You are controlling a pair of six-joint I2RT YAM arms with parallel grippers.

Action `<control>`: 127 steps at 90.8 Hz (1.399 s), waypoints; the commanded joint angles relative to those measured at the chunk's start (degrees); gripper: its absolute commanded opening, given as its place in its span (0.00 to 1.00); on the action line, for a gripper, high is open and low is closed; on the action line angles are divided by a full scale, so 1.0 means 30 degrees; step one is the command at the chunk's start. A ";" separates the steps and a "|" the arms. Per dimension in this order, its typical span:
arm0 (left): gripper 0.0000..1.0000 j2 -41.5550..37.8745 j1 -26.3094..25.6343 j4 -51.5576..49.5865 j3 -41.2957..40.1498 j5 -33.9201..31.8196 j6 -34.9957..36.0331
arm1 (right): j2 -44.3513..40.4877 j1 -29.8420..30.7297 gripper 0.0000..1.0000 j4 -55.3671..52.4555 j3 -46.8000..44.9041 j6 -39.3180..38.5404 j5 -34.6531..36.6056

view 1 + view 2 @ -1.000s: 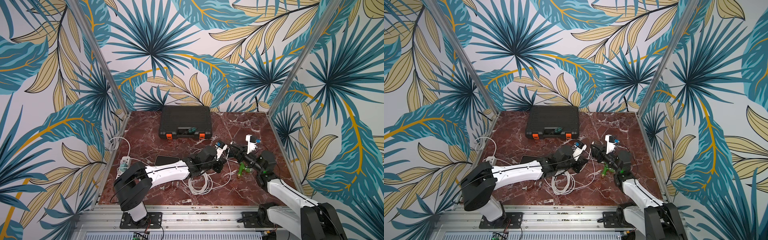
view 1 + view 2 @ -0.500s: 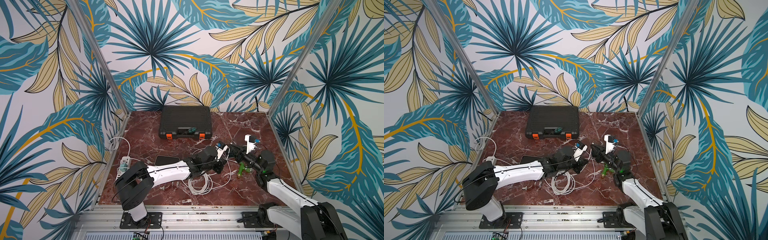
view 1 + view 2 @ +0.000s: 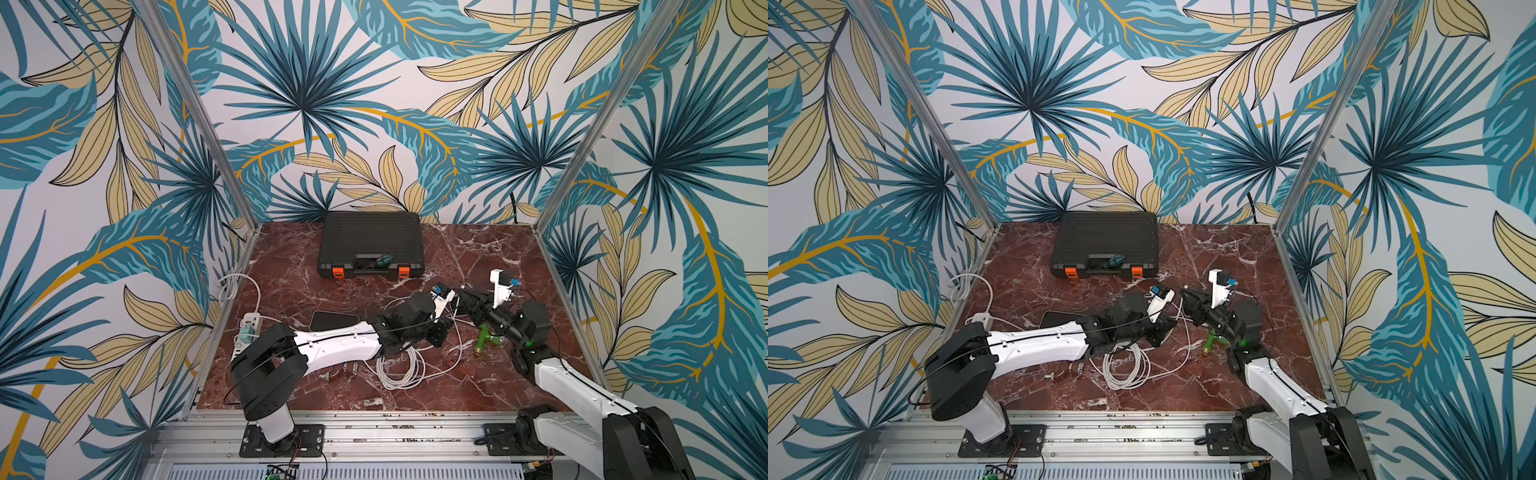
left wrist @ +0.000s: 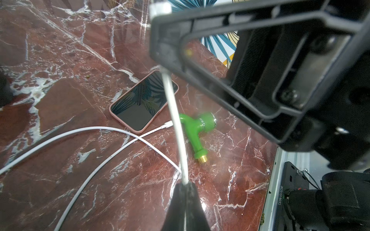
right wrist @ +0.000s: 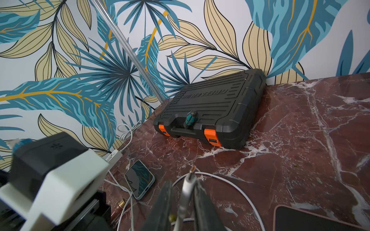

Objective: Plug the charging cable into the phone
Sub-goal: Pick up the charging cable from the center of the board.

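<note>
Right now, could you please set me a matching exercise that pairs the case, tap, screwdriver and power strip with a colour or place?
Things:
1. case
2. tap
3. screwdriver
4. power strip

Descriptions:
A. white, at the left edge of the marble
B. teal handle, sitting in the case's handle recess
C. black with orange latches
D. green with a brass end

Pairs: 1-C; 2-D; 3-B; 4-A

Red marble tabletop (image 3: 478,386) bearing black case (image 3: 370,243), phone (image 3: 334,321), loosely coiled white cable (image 3: 399,365), green tap (image 3: 482,338)
</note>
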 commanded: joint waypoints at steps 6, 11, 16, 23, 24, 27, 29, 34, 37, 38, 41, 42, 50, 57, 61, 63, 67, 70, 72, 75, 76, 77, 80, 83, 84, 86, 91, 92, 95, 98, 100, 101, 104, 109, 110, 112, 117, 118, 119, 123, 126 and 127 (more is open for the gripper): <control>0.00 0.0233 -0.0075 0.0607 0.0301 -0.0242 -0.0014 | -0.0225 0.0123 0.22 -0.0276 -0.0424 -0.0095 0.0122; 0.00 0.0253 -0.0075 0.0591 0.0315 -0.0244 -0.0012 | -0.0165 0.0123 0.22 -0.0279 -0.0451 -0.0075 0.0105; 0.00 0.0271 -0.0075 0.0591 0.0344 -0.0252 -0.0014 | -0.0098 0.0123 0.22 -0.0312 -0.0478 -0.0023 0.0104; 0.00 0.0286 -0.0075 0.0590 0.0373 -0.0210 -0.0037 | -0.0051 0.0115 0.22 -0.0329 -0.0482 -0.0024 0.0058; 0.00 0.0285 -0.0075 0.0589 0.0374 -0.0160 -0.0025 | -0.0050 0.0119 0.22 -0.0344 -0.0482 -0.0020 0.0067; 0.00 0.0284 -0.0075 0.0587 0.0374 -0.0171 -0.0041 | -0.0049 0.0122 0.22 -0.0375 -0.0482 -0.0016 0.0089; 0.00 0.0284 -0.0090 0.0609 0.0375 -0.0183 -0.0043 | -0.0049 0.0123 0.22 -0.0385 -0.0482 -0.0015 0.0108; 0.00 0.0299 -0.0076 0.0591 0.0375 -0.0169 -0.0043 | -0.0016 0.0123 0.22 -0.0397 -0.0482 -0.0015 0.0140; 0.00 0.0312 -0.0079 0.0587 0.0375 -0.0190 -0.0058 | 0.0021 0.0119 0.22 -0.0440 -0.0482 -0.0015 0.0134; 0.00 0.0313 -0.0077 0.0602 0.0375 -0.0208 -0.0065 | 0.0015 0.0121 0.22 -0.0429 -0.0497 0.0000 0.0105; 0.00 0.0328 -0.0075 0.0618 0.0389 -0.0210 -0.0057 | 0.0036 0.0123 0.22 -0.0419 -0.0510 0.0005 0.0112; 0.00 0.0336 -0.0075 0.0632 0.0397 -0.0204 -0.0065 | 0.0037 0.0123 0.22 -0.0403 -0.0511 0.0024 0.0108; 0.00 0.0375 -0.0075 0.0702 0.0418 -0.0180 -0.0077 | 0.0097 0.0106 0.22 -0.0391 -0.0540 0.0071 0.0105; 0.00 0.0400 -0.0075 0.0748 0.0433 -0.0169 -0.0131 | 0.0117 0.0133 0.22 -0.0380 -0.0570 0.0113 0.0079; 0.00 0.0401 -0.0075 0.0763 0.0433 -0.0157 -0.0131 | 0.0093 0.0151 0.22 -0.0373 -0.0594 0.0103 0.0075; 0.00 0.0402 -0.0075 0.0741 0.0433 -0.0165 -0.0131 | 0.0096 0.0145 0.22 -0.0362 -0.0598 0.0102 0.0075; 0.00 0.0402 -0.0082 0.0734 0.0426 -0.0142 -0.0131 | 0.0085 0.0152 0.22 -0.0375 -0.0625 0.0075 0.0060; 0.00 0.0402 -0.0076 0.0711 0.0429 -0.0165 -0.0116 | 0.0070 0.0152 0.22 -0.0346 -0.0646 0.0088 0.0088; 0.00 0.0387 -0.0075 0.0720 0.0410 -0.0182 -0.0105 | 0.0083 0.0152 0.21 -0.0341 -0.0655 0.0099 0.0100; 0.00 0.0374 -0.0082 0.0710 0.0405 -0.0196 -0.0102 | 0.0132 0.0163 0.21 -0.0334 -0.0698 0.0124 0.0100; 0.00 0.0373 -0.0079 0.0707 0.0404 -0.0226 -0.0087 | 0.0130 0.0172 0.21 -0.0317 -0.0707 0.0128 0.0087; 0.00 0.0387 -0.0077 0.0705 0.0404 -0.0241 -0.0095 | 0.0128 0.0177 0.21 -0.0294 -0.0727 0.0144 0.0081; 0.00 0.0374 -0.0075 0.0704 0.0404 -0.0240 -0.0101 | 0.0164 0.0177 0.22 -0.0189 -0.0765 0.0173 0.0061; 0.00 0.0372 -0.0075 0.0730 0.0404 -0.0239 -0.0102 | 0.0201 0.0174 0.21 -0.0143 -0.0822 0.0188 0.0048; 0.00 0.0372 -0.0075 0.0746 0.0404 -0.0248 -0.0116 | 0.0208 0.0178 0.21 -0.0119 -0.0828 0.0189 0.0047; 0.00 0.0372 -0.0075 0.0736 0.0404 -0.0203 -0.0127 | 0.0211 0.0179 0.22 -0.0122 -0.0831 0.0190 0.0046; 0.00 0.0372 -0.0075 0.0733 0.0404 -0.0229 -0.0131 | 0.0207 0.0207 0.21 -0.0096 -0.0860 0.0190 0.0031; 0.00 0.0372 -0.0075 0.0733 0.0404 -0.0198 -0.0131 | 0.0196 0.0209 0.22 -0.0110 -0.0876 0.0190 0.0053; 0.00 0.0365 -0.0075 0.0733 0.0389 -0.0212 -0.0124 | 0.0187 0.0196 0.22 -0.0075 -0.0905 0.0168 0.0072; 0.00 0.0368 -0.0075 0.0711 0.0376 -0.0199 -0.0137 | 0.0164 0.0209 0.21 -0.0118 -0.0920 0.0176 0.0100; 0.00 0.0349 -0.0075 0.0728 0.0375 -0.0183 -0.0155 | 0.0151 0.0210 0.22 -0.0115 -0.0921 0.0165 0.0118; 0.00 0.0346 -0.0075 0.0716 0.0360 -0.0190 -0.0157 | 0.0139 0.0211 0.22 -0.0120 -0.0936 0.0163 0.0111; 0.00 0.0351 -0.0075 0.0720 0.0347 -0.0222 -0.0160 | 0.0143 0.0211 0.21 -0.0105 -0.0931 0.0161 0.0167; 0.00 0.0352 -0.0075 0.0733 0.0345 -0.0197 -0.0160 | 0.0091 0.0238 0.21 -0.0098 -0.0922 0.0161 0.0203; 0.00 0.0348 -0.0075 0.0733 0.0345 -0.0212 -0.0160 | 0.0094 0.0224 0.21 -0.0097 -0.0922 0.0175 0.0227; 0.00 0.0359 -0.0075 0.0733 0.0345 -0.0208 -0.0182 | 0.0089 0.0236 0.21 -0.0073 -0.0922 0.0194 0.0252; 0.00 0.0378 -0.0071 0.0763 0.0345 -0.0202 -0.0189 | 0.0026 0.0240 0.21 -0.0023 -0.0922 0.0212 0.0344; 0.00 0.0375 -0.0059 0.0763 0.0345 -0.0215 -0.0204 | 0.0032 0.0240 0.21 -0.0015 -0.0907 0.0216 0.0341; 0.00 0.0374 -0.0067 0.0763 0.0345 -0.0235 -0.0212 | 0.0036 0.0240 0.21 0.0004 -0.0900 0.0218 0.0369; 0.00 0.0376 -0.0075 0.0799 0.0345 -0.0222 -0.0218 | 0.0000 0.0262 0.20 0.0028 -0.0907 0.0219 0.0481; 0.00 0.0380 -0.0075 0.0793 0.0338 -0.0226 -0.0226 | -0.0035 0.0261 0.20 0.0063 -0.0920 0.0241 0.0565; 0.00 0.0391 -0.0075 0.0792 0.0342 -0.0212 -0.0237 | -0.0028 0.0251 0.20 0.0057 -0.0921 0.0245 0.0584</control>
